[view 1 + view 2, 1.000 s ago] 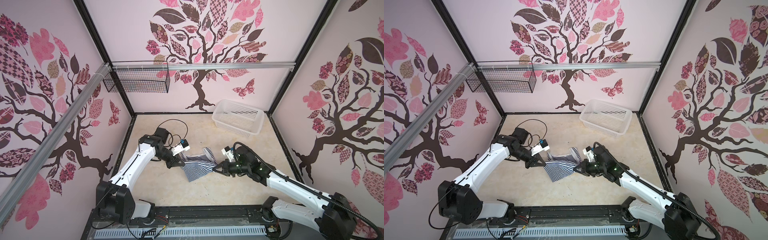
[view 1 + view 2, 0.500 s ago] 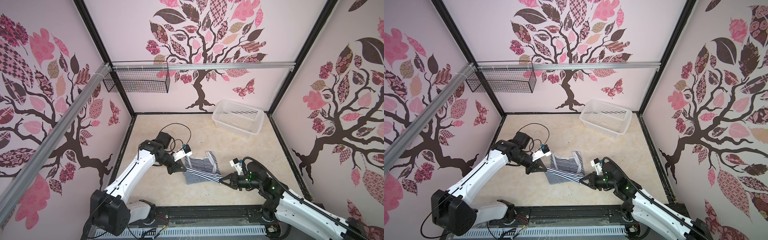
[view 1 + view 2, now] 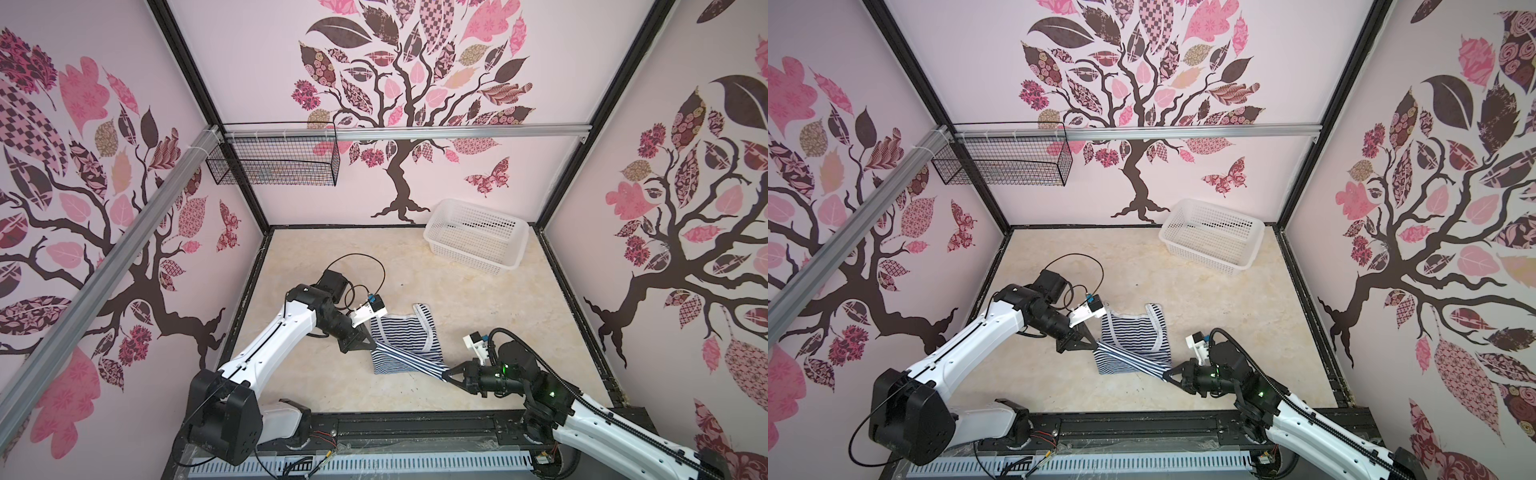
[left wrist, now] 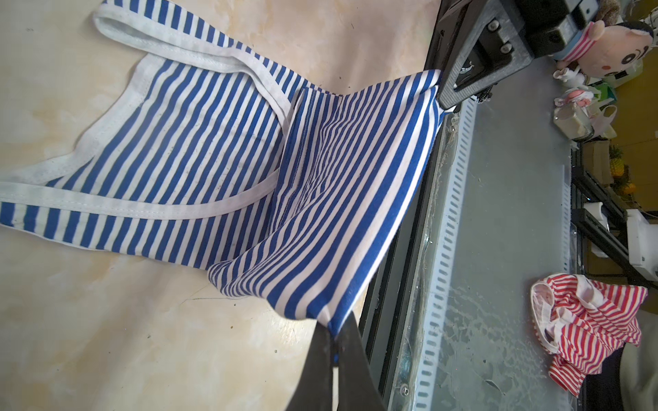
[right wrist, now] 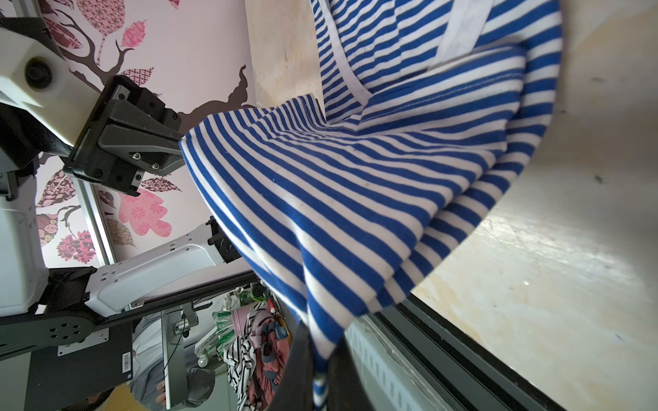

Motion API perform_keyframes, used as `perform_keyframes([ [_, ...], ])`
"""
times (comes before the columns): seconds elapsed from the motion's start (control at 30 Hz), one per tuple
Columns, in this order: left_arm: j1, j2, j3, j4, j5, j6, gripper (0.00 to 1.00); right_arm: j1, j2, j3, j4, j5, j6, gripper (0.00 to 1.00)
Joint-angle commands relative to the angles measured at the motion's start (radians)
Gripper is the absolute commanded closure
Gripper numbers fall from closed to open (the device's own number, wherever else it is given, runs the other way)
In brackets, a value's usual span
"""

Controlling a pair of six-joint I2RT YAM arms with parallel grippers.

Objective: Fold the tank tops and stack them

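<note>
One tank top (image 3: 405, 338) is in play. It sits on the marbled beige table (image 3: 332, 386), well apart from the white perforated plastic basket (image 3: 465, 257), on the side of the basket nearer the arm bases.

The top is a soft jersey knit with broad blue-and-white stripes. A flat white binding runs round the neck and armholes. The strap end lies flat on the table and points toward the basket. The hem end, the part farthest from the basket, is up off the surface, pulled into a taut striped band that crosses over the lower body of the top.

The left gripper (image 3: 371, 341) is clenched on one hem corner. In the left wrist view its black tapered fingers (image 4: 356, 373) are pressed together with the cloth running straight into the tips. The right gripper (image 3: 445, 376) is pinched tight on the other hem corner, and the stripes funnel down between its dark tips in the right wrist view.

Between the two grips the hem is stretched straight, with creases fanning out from each corner. A neat row of stitching runs along the hem.

The basket itself is rectangular with rounded corners, and its walls are gridded with small holes.

For writing, a barcode sticker (image 5: 126, 363) shows on a black plate in the right wrist view, but its characters are too small to read.
</note>
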Motion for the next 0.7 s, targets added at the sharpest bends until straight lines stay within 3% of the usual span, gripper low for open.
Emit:
perform_keyframes([
  [0.0, 0.007, -0.007, -0.030, -0.004, -0.023, 0.035, 1.00, 0.021, 0.020, -0.004, -0.109, 0.022, -0.004, 1.00],
  [0.1, 0.001, -0.005, -0.061, -0.011, -0.031, 0.046, 1.00, 0.054, 0.023, -0.013, -0.133, 0.047, -0.005, 1.00],
  [0.33, -0.108, 0.024, -0.104, -0.080, -0.125, 0.099, 1.00, 0.074, 0.013, -0.031, -0.173, 0.079, 0.000, 1.00],
  [0.67, -0.117, -0.016, -0.039, -0.081, -0.147, 0.089, 1.00, 0.074, 0.189, 0.163, -0.141, 0.101, -0.077, 0.96],
])
